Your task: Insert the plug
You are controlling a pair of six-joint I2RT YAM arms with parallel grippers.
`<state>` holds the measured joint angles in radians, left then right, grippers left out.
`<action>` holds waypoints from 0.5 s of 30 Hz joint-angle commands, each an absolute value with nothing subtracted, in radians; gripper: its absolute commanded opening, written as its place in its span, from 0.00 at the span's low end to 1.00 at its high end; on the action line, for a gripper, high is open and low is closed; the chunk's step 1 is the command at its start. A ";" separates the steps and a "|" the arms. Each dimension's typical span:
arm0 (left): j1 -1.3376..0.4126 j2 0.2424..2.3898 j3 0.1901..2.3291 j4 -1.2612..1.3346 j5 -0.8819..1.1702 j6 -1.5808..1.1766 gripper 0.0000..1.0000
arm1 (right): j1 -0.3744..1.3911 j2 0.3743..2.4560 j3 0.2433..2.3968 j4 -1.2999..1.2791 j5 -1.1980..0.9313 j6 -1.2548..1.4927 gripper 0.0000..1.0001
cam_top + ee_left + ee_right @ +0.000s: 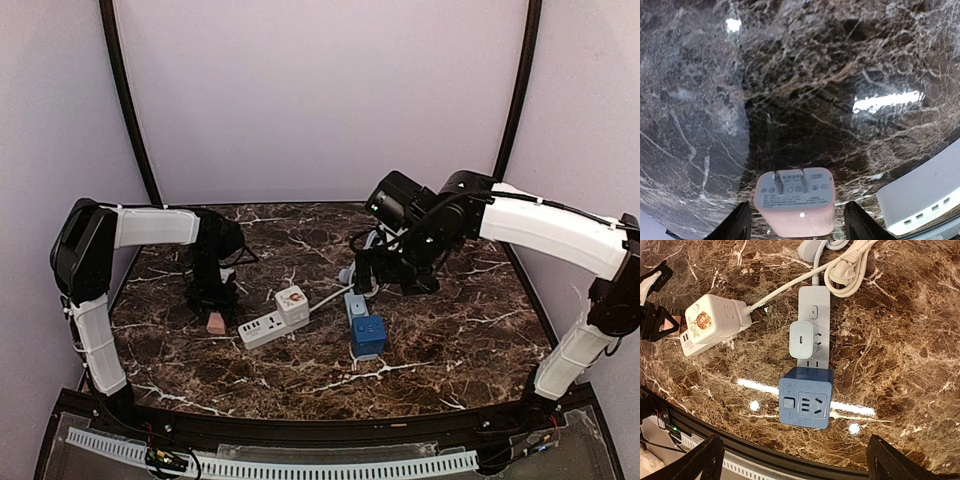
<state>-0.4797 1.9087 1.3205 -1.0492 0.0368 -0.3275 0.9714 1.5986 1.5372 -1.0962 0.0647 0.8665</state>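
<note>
The pink plug [794, 202] lies between the 2 left fingers [739, 226], which stand apart beside it.

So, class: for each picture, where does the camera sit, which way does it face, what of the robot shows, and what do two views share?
Top external: above and behind the bases, facing down over the marble table; left arm and right arm show.
Left wrist: on the left arm, looking down at the pink plug between its own fingers.
Right wrist: on the right arm, looking down at the grey strip and blue cube; its fingertips at the bottom.
Shared: both wrist views catch the white strip.
</note>
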 commanded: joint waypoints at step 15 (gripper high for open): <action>-0.471 1.911 1.363 -1.060 0.038 -0.338 0.30 | 0.971 1.568 1.543 -1.077 0.056 0.907 0.99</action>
